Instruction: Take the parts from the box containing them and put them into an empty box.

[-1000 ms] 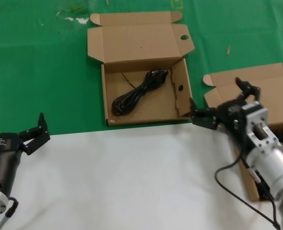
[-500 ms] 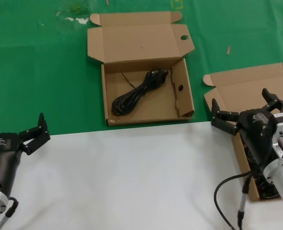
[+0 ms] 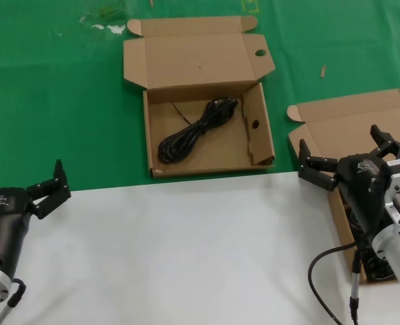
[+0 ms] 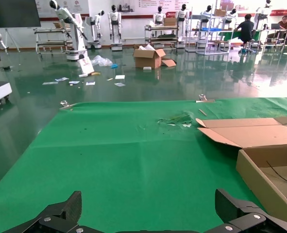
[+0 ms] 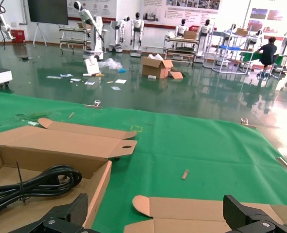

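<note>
A holed cardboard box [image 3: 257, 135] lies open at the middle of the green mat, with one black coiled cable [image 3: 196, 130] inside it. That coil [image 5: 36, 182] and its box [image 5: 97, 187] also show in the right wrist view. At the right edge lies the hole-less box [image 3: 335, 125]. My right gripper [image 3: 352, 154] hangs open and empty over it. Dark cable [image 3: 379, 271] peeks out inside this box under my arm; most of the inside is hidden. My left gripper [image 3: 51, 188] waits open at the near left, far from both boxes.
A white sheet [image 3: 186, 250] covers the near half of the table, and green mat [image 3: 57, 95] the far half. My own black cable [image 3: 321, 261] loops beside the right arm. Small scraps [image 3: 108, 27] lie at the far left. A box flap [image 4: 250, 133] shows in the left wrist view.
My right gripper swung right, from beside the holed box's near right corner to above the hole-less box, then held still. The left arm has not moved.
</note>
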`<move>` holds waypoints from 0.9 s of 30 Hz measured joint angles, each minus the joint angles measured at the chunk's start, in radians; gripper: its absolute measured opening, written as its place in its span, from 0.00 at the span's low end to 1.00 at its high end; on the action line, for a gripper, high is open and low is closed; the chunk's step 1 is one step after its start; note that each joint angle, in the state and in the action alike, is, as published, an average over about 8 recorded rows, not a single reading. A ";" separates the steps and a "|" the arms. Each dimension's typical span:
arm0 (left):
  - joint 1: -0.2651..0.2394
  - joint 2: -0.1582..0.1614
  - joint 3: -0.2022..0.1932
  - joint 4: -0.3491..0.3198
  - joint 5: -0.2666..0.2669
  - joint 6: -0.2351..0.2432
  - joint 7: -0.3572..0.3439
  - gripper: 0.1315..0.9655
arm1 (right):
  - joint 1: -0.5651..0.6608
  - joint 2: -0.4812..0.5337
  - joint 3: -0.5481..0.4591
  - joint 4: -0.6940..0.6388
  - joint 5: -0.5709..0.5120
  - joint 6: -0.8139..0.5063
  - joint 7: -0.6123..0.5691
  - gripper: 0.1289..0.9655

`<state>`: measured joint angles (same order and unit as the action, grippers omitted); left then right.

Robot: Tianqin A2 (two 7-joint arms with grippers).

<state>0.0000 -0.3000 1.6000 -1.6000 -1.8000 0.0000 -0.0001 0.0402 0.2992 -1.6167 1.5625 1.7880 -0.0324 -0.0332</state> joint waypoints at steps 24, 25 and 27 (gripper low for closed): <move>0.000 0.000 0.000 0.000 0.000 0.000 0.000 1.00 | 0.000 0.000 0.000 0.000 0.000 0.000 0.000 1.00; 0.000 0.000 0.000 0.000 0.000 0.000 0.000 1.00 | 0.000 0.000 0.000 0.000 0.000 0.000 0.000 1.00; 0.000 0.000 0.000 0.000 0.000 0.000 0.000 1.00 | 0.000 0.000 0.000 0.000 0.000 0.000 0.000 1.00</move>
<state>0.0000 -0.3000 1.6000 -1.6000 -1.8000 0.0000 0.0000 0.0402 0.2992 -1.6167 1.5624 1.7880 -0.0324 -0.0333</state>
